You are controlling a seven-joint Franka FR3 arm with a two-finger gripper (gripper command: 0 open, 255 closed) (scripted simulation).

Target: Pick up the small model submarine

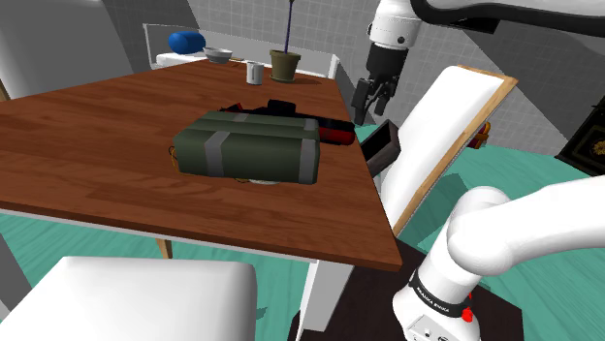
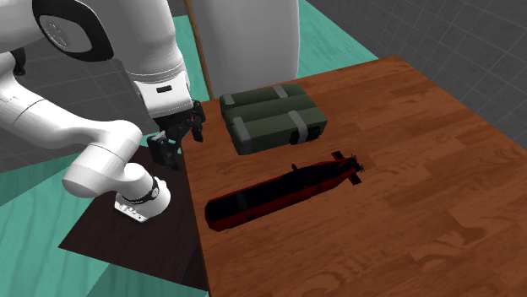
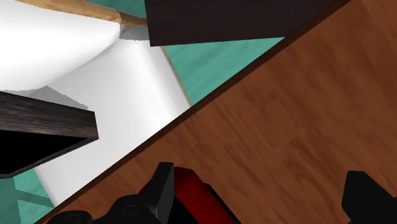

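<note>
long black-and-red model submarine (image 2: 287,187) lies on the brown wooden desk (image 2: 422,236); black fingers (image 3: 163,183) hover spread near its red end. looks like the approach: next, centre over the hull and lower.

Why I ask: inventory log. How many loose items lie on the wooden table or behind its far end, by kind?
Model submarine: 1
Green case: 1
Bowl: 1
Cup: 1
Plant pot: 1
Blue object: 1
Total: 6

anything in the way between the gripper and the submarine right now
Nothing visible does. The open gripper hangs at the edge of the table with the submarine's red-and-black end showing between its fingers. The green case lies beside the submarine, not in the path.
</note>
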